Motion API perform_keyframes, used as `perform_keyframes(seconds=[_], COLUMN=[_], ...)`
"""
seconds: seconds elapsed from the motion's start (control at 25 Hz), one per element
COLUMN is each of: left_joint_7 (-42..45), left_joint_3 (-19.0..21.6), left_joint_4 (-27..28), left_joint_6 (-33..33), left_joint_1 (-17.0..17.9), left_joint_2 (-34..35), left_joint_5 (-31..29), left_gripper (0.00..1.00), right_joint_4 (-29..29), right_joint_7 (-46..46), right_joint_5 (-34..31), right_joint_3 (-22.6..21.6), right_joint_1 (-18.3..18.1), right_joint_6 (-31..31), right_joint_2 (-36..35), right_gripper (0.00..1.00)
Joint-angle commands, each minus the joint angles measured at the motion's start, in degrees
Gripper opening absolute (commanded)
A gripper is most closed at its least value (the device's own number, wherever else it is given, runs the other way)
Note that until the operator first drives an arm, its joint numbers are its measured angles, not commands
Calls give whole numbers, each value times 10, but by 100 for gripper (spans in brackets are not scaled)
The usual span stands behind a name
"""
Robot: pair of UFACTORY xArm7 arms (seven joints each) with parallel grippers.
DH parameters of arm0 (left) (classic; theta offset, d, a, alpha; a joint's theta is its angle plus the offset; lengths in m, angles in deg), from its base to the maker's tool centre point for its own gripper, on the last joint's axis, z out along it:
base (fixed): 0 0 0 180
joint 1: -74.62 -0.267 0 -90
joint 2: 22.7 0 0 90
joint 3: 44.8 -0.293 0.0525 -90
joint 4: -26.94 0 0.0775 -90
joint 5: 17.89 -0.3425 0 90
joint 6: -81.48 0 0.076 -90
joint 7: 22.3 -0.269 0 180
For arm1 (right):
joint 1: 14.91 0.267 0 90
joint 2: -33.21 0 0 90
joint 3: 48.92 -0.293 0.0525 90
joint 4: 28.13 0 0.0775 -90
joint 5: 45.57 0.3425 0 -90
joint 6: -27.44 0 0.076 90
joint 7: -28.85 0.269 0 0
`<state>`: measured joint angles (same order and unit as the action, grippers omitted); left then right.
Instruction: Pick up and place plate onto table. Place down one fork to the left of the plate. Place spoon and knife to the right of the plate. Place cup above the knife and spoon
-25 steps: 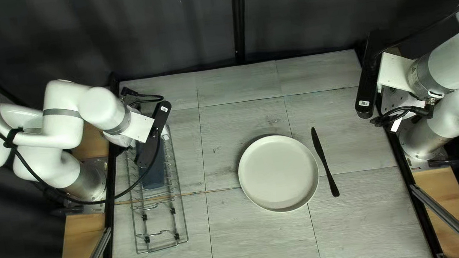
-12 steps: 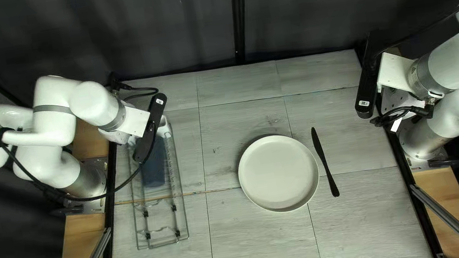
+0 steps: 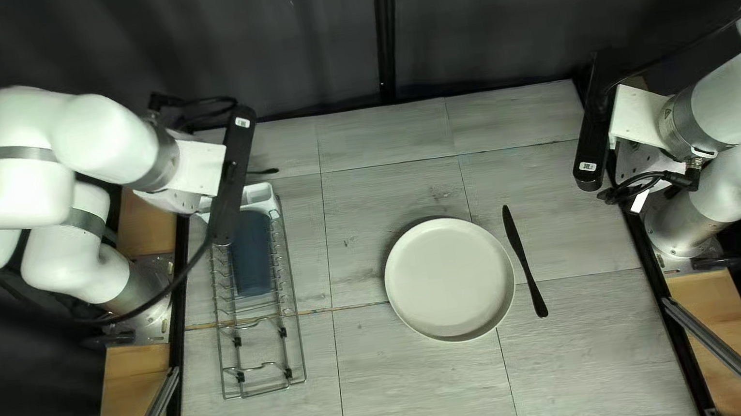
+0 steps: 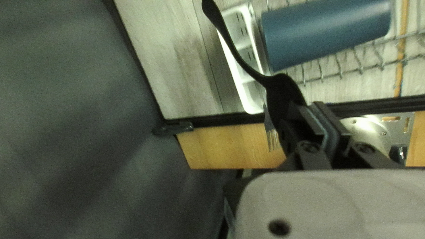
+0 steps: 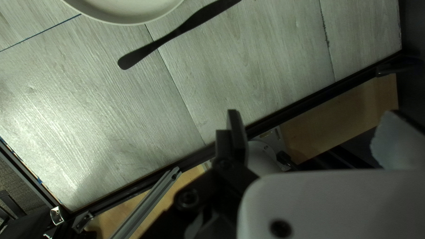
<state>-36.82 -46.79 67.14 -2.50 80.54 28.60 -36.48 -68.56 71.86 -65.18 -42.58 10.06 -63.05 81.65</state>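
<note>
Although the plate (image 3: 448,277) lies on the bench (image 3: 415,377) with the knife (image 3: 523,259) to its right, the setting looks less than half done. The spoon (image 4: 281,95) is off the bench, carried over the far end of the rack (image 3: 298,331); the fork (image 4: 273,136) shows beside the spoon's bowl, seemingly at the end of the caddy (image 4: 253,104), and the cup (image 4: 323,31) lies in the rack. So the spoon and cup remain for the right side and the fork for the left.

The left gripper (image 4: 310,108) appears clamped on the spoon at its bowl, fingers nearly together, with the handle jutting out ahead. The right gripper (image 5: 232,119) is well apart from plate and knife; it is open.
</note>
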Motion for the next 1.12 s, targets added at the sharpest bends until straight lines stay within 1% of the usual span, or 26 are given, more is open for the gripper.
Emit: perform_keyframes(seconds=[0.04,0.12,0.24,0.32,0.48,0.52,0.84,0.92,1.04,1.12], left_joint_7=[-68,-86,-137,-165,-248,-262,-269,-254,-269,-281], left_joint_3=[-29,-37,-62,-76,-121,-128,-131,-131,-127,-118], left_joint_4=[2,4,24,35,49,51,51,52,62,62], left_joint_6=[84,110,166,189,269,280,284,287,305,310], left_joint_1=[35,44,66,75,103,108,110,108,121,128], left_joint_2=[-11,-25,-75,-101,-171,-182,-184,-194,-225,-227], left_joint_5=[-9,-11,-13,-14,-7,-5,-4,2,-5,-14], left_gripper=[0,0,0,0,0,0,0,0,0,0], right_joint_4=[0,0,0,0,0,0,0,0,0,0], right_joint_7=[0,0,0,0,0,0,0,0,0,0], right_joint_5=[0,0,0,0,0,0,0,0,0,0], right_joint_3=[0,0,0,0,0,0,0,0,0,0], right_joint_1=[0,0,0,0,0,0,0,0,0,0], right_joint_6=[0,0,0,0,0,0,0,0,0,0], right_joint_2=[0,0,0,0,0,0,0,0,0,0], right_gripper=[100,100,100,100,100,100,100,100,100,100])
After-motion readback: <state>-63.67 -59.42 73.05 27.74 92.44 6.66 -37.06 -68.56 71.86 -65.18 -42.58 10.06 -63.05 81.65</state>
